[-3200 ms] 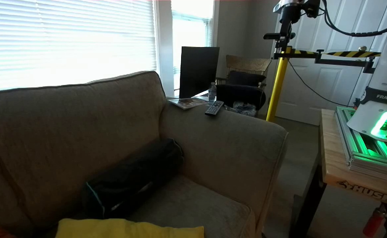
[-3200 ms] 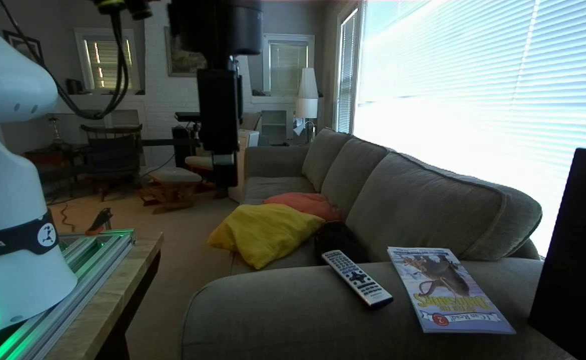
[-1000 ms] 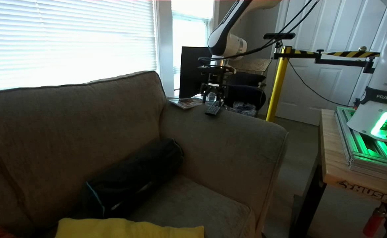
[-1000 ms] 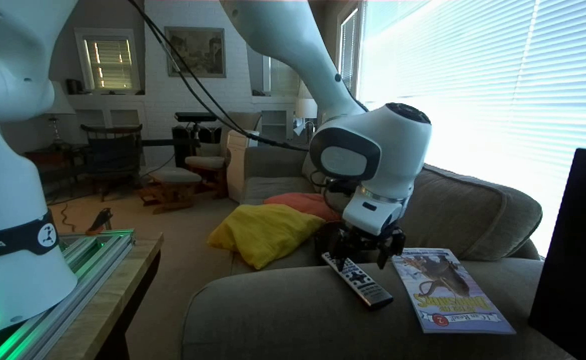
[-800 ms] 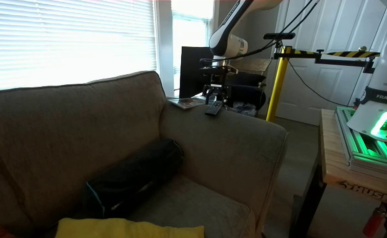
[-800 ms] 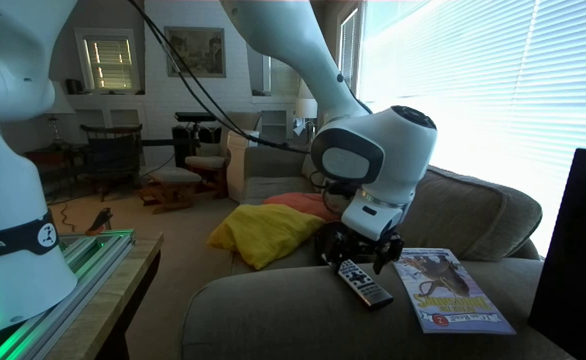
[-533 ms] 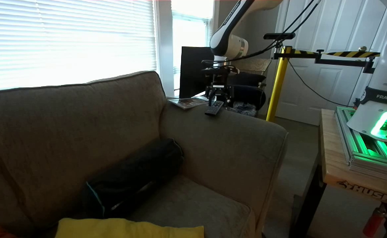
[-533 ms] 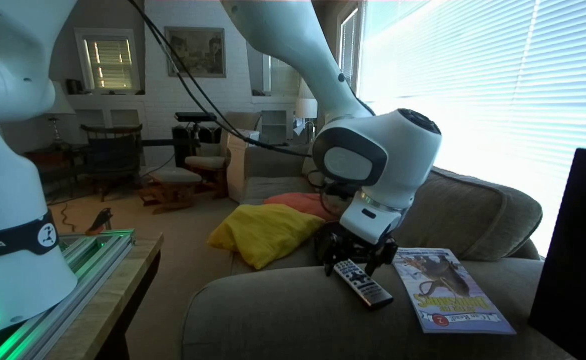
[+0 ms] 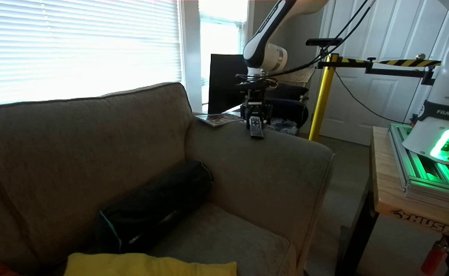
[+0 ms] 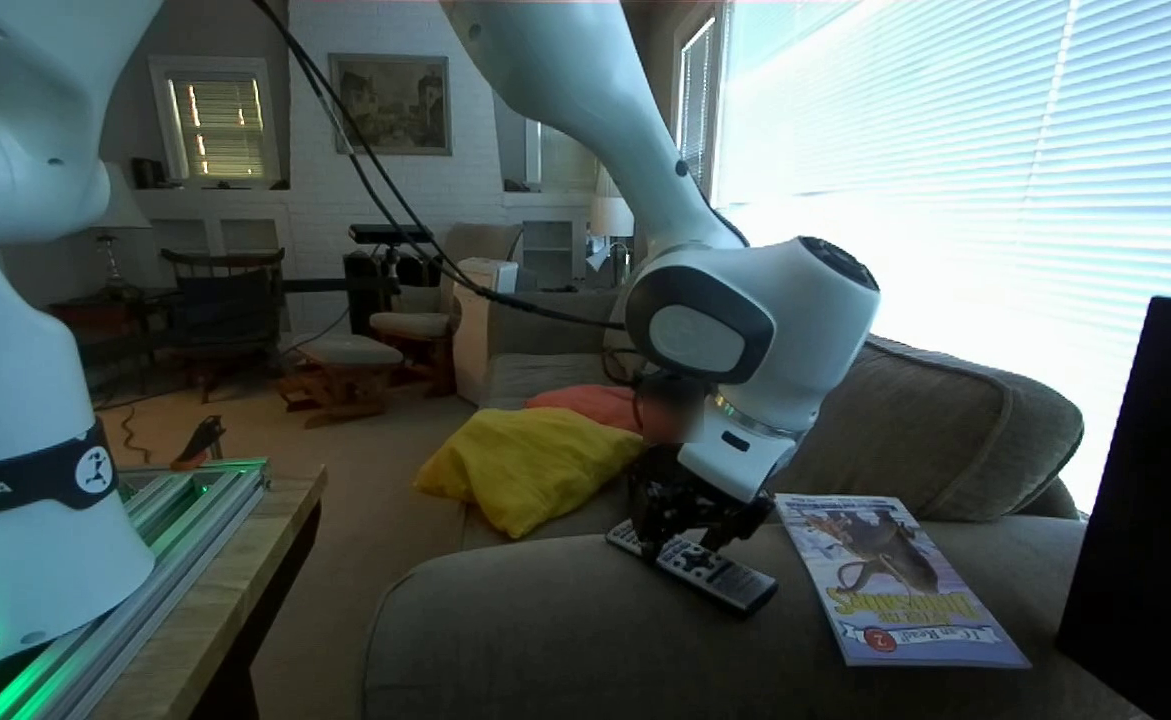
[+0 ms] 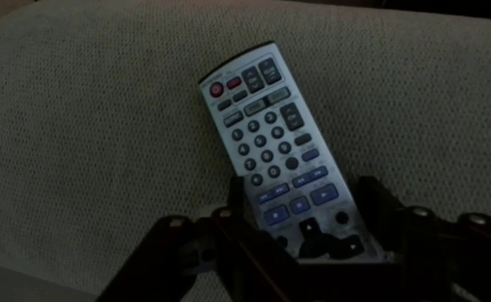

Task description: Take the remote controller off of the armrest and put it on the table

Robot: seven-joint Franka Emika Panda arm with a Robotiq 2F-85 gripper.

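The gripper straddles the remote on the armrest, fingers close by both edges; whether it grips tight, I cannot tell

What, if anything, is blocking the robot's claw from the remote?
Nothing visible: in the wrist view the gripper has its fingers on either side of the remote, which lies on the armrest. Whether they grip it is unclear. In an exterior view, the book lies off to the side.
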